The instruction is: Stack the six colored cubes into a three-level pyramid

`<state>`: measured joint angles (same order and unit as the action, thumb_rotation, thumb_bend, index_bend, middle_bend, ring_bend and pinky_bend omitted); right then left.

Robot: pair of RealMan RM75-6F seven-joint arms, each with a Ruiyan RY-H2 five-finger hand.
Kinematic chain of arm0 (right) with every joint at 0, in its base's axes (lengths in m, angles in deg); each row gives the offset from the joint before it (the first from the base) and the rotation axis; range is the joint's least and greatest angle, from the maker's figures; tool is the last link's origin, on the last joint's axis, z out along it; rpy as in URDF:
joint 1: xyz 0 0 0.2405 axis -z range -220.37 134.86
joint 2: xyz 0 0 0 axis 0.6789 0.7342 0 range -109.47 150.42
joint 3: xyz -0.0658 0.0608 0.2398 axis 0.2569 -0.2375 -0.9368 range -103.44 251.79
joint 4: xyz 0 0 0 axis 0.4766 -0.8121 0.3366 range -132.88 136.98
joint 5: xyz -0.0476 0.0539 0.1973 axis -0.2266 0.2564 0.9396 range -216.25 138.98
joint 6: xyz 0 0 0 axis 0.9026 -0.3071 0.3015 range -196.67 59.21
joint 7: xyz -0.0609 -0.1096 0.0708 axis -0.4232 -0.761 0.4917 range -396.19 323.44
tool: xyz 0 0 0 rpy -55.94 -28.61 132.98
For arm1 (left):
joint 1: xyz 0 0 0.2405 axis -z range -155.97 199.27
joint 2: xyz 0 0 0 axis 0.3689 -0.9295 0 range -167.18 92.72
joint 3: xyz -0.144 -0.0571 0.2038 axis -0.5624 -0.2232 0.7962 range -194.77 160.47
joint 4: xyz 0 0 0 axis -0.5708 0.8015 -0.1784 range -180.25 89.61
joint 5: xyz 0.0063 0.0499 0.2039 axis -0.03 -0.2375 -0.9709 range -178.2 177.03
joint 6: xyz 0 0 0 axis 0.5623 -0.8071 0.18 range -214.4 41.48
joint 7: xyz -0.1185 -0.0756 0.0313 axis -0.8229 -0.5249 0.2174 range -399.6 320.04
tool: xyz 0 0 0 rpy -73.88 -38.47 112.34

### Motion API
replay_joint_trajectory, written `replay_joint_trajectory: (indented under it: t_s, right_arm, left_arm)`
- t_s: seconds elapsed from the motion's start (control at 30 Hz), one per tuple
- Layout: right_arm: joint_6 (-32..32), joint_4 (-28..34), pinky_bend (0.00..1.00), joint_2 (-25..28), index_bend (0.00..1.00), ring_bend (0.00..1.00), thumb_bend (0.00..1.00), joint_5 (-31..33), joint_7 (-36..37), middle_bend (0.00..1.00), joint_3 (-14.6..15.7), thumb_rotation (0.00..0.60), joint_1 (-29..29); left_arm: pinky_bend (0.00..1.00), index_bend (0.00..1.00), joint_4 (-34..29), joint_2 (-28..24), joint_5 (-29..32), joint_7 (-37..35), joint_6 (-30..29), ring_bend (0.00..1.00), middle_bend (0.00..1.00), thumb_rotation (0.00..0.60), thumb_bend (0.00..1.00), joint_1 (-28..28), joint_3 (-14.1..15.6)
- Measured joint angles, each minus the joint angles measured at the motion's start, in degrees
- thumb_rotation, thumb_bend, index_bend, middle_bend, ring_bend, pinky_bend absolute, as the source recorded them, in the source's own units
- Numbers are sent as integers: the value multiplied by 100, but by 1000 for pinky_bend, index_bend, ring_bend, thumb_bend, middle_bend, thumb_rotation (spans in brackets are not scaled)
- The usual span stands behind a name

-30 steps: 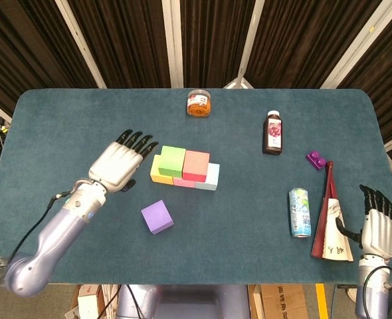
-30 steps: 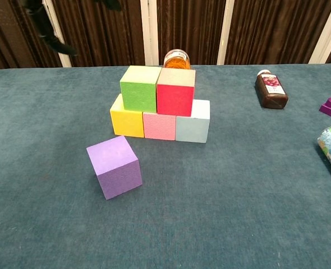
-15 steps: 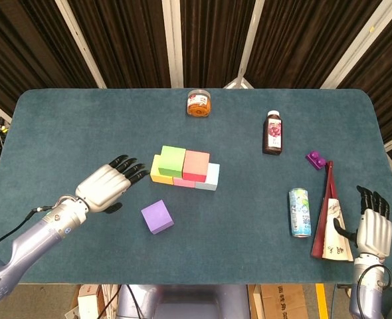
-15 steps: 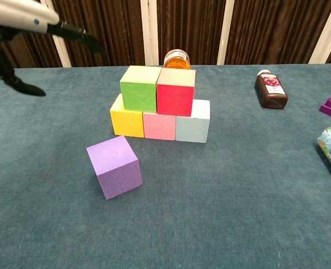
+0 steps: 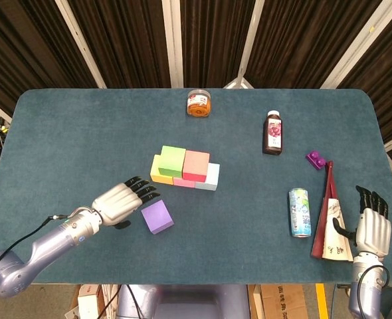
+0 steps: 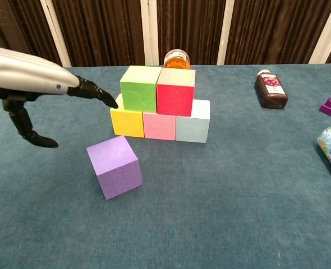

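The purple cube (image 5: 157,216) lies alone on the bench (image 5: 63,133), just right of the left hand (image 5: 119,202), which hovers beside it, fingers spread, holding nothing. Beyond the cube, up the bench, stands the five-cube stack (image 5: 185,167) with its top level unfilled. The right hand (image 5: 372,229), also empty with fingers apart, sits far right of the cube; the left looks the likelier to take it.

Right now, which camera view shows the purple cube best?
The chest view: the purple cube is large there, showing its top and front faces, apart from the stack. The head view shows it small, mostly its top, beside the left hand.
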<state>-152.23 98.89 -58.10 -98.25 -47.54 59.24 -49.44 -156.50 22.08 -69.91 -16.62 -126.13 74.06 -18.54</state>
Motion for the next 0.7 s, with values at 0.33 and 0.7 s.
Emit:
replay_joint_trajectory:
  t_s: [0.33,0.7]
  right_arm:
    - [-22,60,0,27,125,0,278,-65,30,138,26,600,16]
    - [-24,103,0,84,125,0,278,-16,101,138,-13,600,43]
  left_arm:
    - [0,57,309,583,35,252,-156,0,75,600,335,-16,100]
    - [0,73,701,1113,29,295,-142,0,84,600,335,79,117]
